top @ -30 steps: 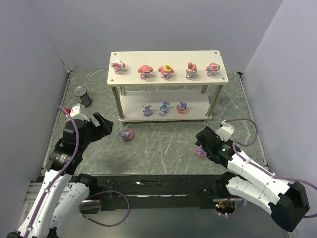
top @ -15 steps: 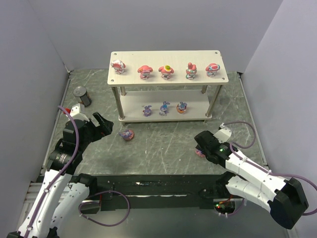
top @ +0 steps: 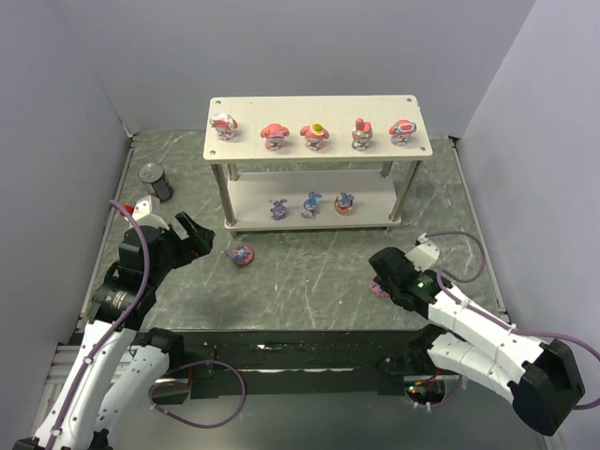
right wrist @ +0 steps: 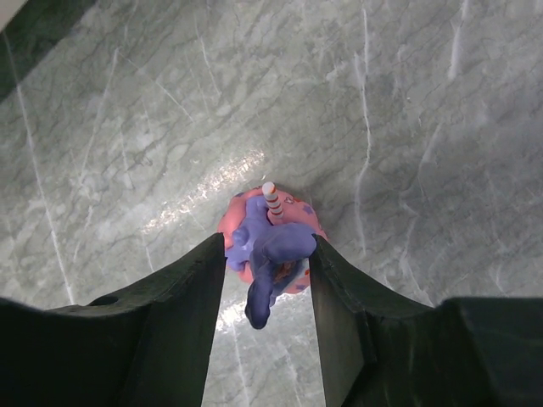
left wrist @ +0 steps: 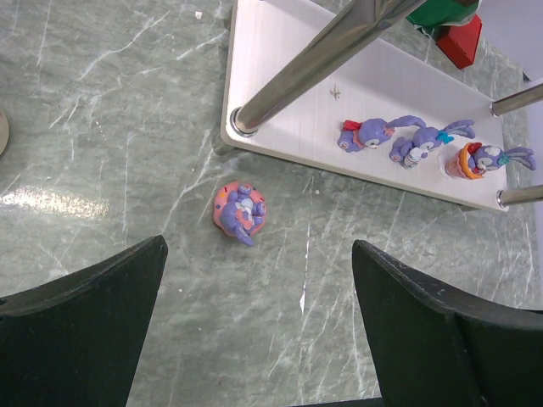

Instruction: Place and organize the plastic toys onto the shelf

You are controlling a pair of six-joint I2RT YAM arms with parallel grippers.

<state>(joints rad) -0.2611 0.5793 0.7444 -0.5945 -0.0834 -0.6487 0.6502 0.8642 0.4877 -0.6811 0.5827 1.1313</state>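
A purple rabbit-eared toy on a pink base sits on the marble floor, and my right gripper is closing on it, with a finger at each side. In the top view this toy is half hidden under the right gripper. A second purple toy lies on the floor ahead of my open, empty left gripper. The shelf carries several pink toys on top. Three purple toys stand on its lower board.
A dark tin can stands at the far left near the wall. White walls close in the left, right and back sides. The shelf's metal legs rise close to the floor toy.
The right gripper's fingers have partly closed from wide open around the purple toy at the right. The left arm and the other toys have not moved.
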